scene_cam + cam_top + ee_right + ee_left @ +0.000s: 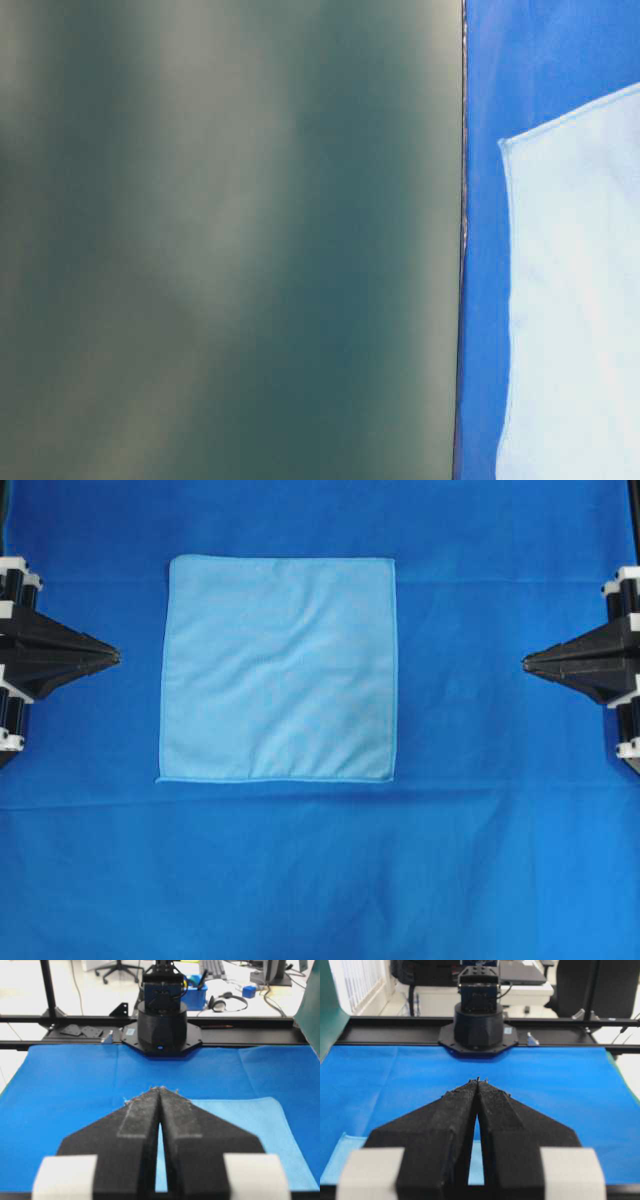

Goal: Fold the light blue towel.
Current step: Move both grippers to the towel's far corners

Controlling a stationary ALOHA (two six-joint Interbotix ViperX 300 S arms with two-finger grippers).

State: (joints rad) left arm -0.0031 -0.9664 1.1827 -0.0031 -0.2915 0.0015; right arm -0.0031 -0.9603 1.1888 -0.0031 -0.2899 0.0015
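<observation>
The light blue towel [277, 668] lies flat and unfolded on the royal-blue table cloth [320, 870], a little left of the middle. My left gripper [115, 657] is shut and empty, just left of the towel's left edge. My right gripper [527, 663] is shut and empty, well to the right of the towel. In the left wrist view the left gripper's tips [478, 1080] touch, and the towel [335, 1160] shows at lower left. In the right wrist view the right gripper's tips [161, 1088] touch, and the towel [250, 1125] lies to their right. The towel's corner [575, 300] shows in the table-level view.
The other arm's black base stands at the far end of the table in the left wrist view [478, 1025] and in the right wrist view [162, 1025]. A blurred dark green panel [230, 240] fills most of the table-level view. Black frame rails [240, 1035] border the table.
</observation>
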